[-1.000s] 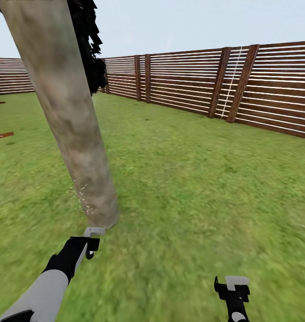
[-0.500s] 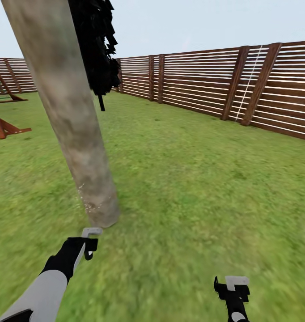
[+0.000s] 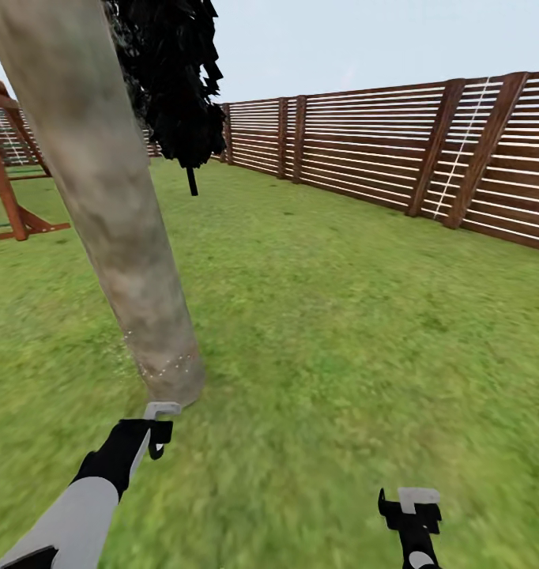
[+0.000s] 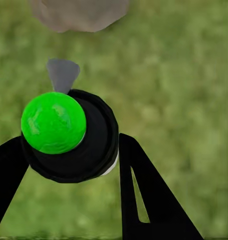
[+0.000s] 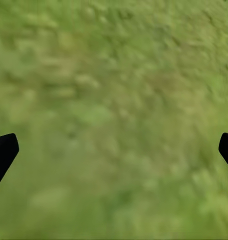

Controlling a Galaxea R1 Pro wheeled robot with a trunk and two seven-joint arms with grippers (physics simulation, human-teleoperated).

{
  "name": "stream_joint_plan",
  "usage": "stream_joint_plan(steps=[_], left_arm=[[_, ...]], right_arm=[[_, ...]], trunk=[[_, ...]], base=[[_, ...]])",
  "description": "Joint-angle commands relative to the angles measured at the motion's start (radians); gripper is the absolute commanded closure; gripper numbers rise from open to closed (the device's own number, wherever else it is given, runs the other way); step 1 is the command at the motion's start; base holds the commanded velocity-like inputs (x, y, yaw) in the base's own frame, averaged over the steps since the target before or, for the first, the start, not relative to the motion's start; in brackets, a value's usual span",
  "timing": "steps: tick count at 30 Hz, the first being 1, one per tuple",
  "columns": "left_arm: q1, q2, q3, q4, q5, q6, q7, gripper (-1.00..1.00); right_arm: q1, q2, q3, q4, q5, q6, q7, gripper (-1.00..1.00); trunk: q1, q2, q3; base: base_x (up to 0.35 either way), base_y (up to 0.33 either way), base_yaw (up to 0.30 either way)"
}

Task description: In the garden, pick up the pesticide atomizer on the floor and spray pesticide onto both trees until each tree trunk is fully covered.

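The left gripper [image 4: 68, 150] is squeezed shut around the small dark round bottle with a bright green top, the pesticide atomizer [image 4: 68, 135] (small, hard, probably light). Hold its sides. The thick grey-tan tree trunk [image 3: 119, 229] stands just ahead of it. The right gripper [image 5: 114, 147] is wide open over green grass [image 5: 114, 100].

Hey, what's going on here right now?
A two-armed robot is on a garden lawn, spraying a tree. Its left gripper is shut on the atomizer, held low with the nozzle toward the foot of the thick grey trunk, where pale specks dot the bark. The right gripper hangs open over bare grass, holding nothing.
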Motion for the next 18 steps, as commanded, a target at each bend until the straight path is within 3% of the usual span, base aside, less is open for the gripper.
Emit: stream_joint_plan(steps=[1,6,9,13,15,17,18], left_arm=[[0.000,0.000,0.000,0.000,0.000,0.000,0.000,1.00],[0.000,0.003,-0.002,-0.002,0.000,0.000,0.000,1.00],[-0.014,-0.009,-0.009,-0.004,-0.001,0.003,0.002,1.00],[-0.122,-0.048,-0.008,-0.042,-0.002,0.014,0.001,1.00],[-0.142,-0.028,-0.003,-0.044,-0.005,0.014,0.000,1.00],[-0.147,0.071,-0.001,-0.045,0.000,0.017,-0.004,1.00],[-0.148,0.074,-0.004,-0.046,0.000,0.017,-0.004,1.00]], right_arm=[[0.000,0.000,0.000,0.000,0.000,0.000,0.000,-1.00],[0.000,0.000,0.000,0.000,0.000,0.000,0.001,-1.00],[0.000,0.000,0.000,0.000,0.000,0.000,0.001,-1.00],[0.000,-0.001,0.000,0.000,0.001,0.000,0.002,-1.00],[0.000,-0.001,0.000,0.000,0.001,0.000,0.002,-1.00],[0.000,-0.002,0.000,0.000,0.001,0.000,0.002,-1.00],[0.000,-0.002,0.000,0.000,0.001,0.000,0.002,-1.00]], trunk=[[0.000,0.000,0.000],[0.000,0.000,0.000],[0.000,0.000,0.000],[0.000,0.000,0.000],[0.000,0.000,0.000],[0.000,0.000,0.000],[0.000,0.000,0.000]], base=[[-0.119,-0.247,0.277],[-0.073,-0.042,0.278],[-0.002,-0.001,0.249],[0.000,0.000,0.046],[0.000,0.000,0.002],[0.000,0.000,0.000],[0.000,0.000,0.000]])
